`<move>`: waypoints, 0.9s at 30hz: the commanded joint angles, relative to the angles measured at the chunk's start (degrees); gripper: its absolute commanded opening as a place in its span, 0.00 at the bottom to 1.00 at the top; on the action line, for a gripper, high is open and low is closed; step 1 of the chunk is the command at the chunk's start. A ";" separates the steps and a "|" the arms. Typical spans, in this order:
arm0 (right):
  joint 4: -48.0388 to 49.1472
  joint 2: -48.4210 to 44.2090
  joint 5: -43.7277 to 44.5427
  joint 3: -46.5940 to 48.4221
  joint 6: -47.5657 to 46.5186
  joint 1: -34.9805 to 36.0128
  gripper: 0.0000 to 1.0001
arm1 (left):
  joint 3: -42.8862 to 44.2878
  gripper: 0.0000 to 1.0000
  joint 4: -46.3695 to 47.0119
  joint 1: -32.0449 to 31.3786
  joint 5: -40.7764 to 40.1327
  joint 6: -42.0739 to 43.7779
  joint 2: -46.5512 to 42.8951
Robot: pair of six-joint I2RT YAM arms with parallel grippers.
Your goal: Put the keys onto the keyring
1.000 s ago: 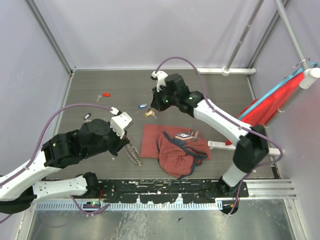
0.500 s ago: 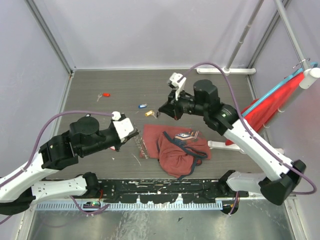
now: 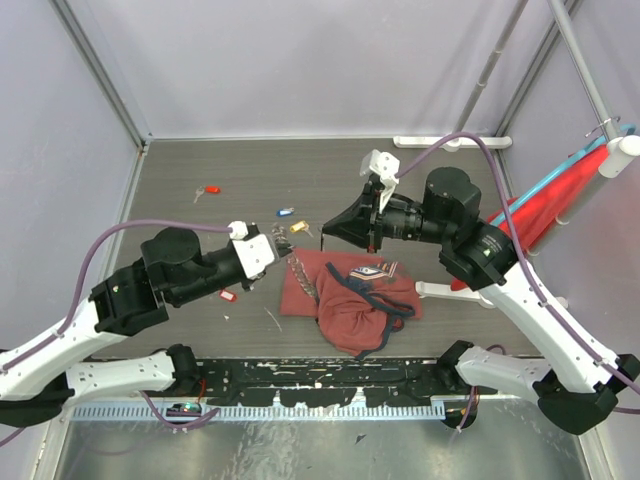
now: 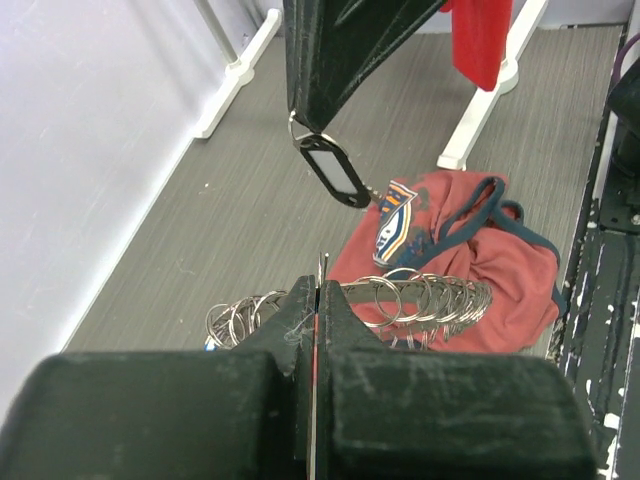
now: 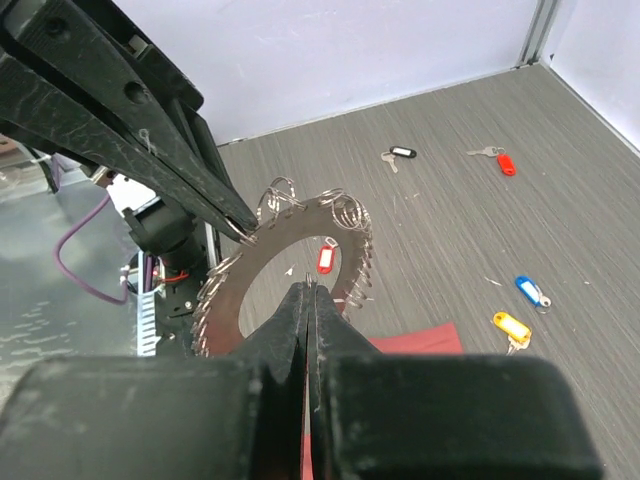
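Note:
My left gripper (image 3: 280, 248) (image 4: 315, 285) is shut on the rim of the keyring (image 3: 300, 270), a flat metal ring fringed with small silvery rings. The keyring is held off the floor, edge-on in the left wrist view (image 4: 420, 295) and face-on in the right wrist view (image 5: 250, 290). My right gripper (image 3: 326, 230) (image 5: 312, 288) is shut on the small ring of a black-tagged key (image 4: 335, 172), which hangs just above and beyond the keyring. Loose keys lie on the floor: red (image 3: 210, 189), blue (image 3: 285, 212), yellow (image 3: 298, 227), a red tag (image 3: 227, 295) and a black one (image 5: 400, 153).
A dark-red cloth bag (image 3: 355, 300) lies on a red cloth just right of the keyring. A white stand (image 3: 440, 290) and a hanging red cloth (image 3: 540, 200) are at the right. Frame posts and walls enclose the floor.
My left gripper has carried the keyring up and to the right, toward the cloth. My right arm has swung right and turned its gripper, with the black key, to face the keyring.

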 commanded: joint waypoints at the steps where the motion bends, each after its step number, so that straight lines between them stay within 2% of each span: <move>1: -1.02 -1.56 -2.79 3.35 0.36 0.08 0.01 | 1.52 0.00 7.42 0.17 1.85 -1.47 0.13; 13: -1.05 0.07 -11.05 3.18 -1.77 0.13 0.01 | 1.78 0.00 10.47 0.14 3.76 -4.42 2.37; 27: 2.50 1.68 -13.18 2.17 -0.26 0.07 0.01 | 1.98 0.00 10.49 0.08 3.27 -5.17 3.05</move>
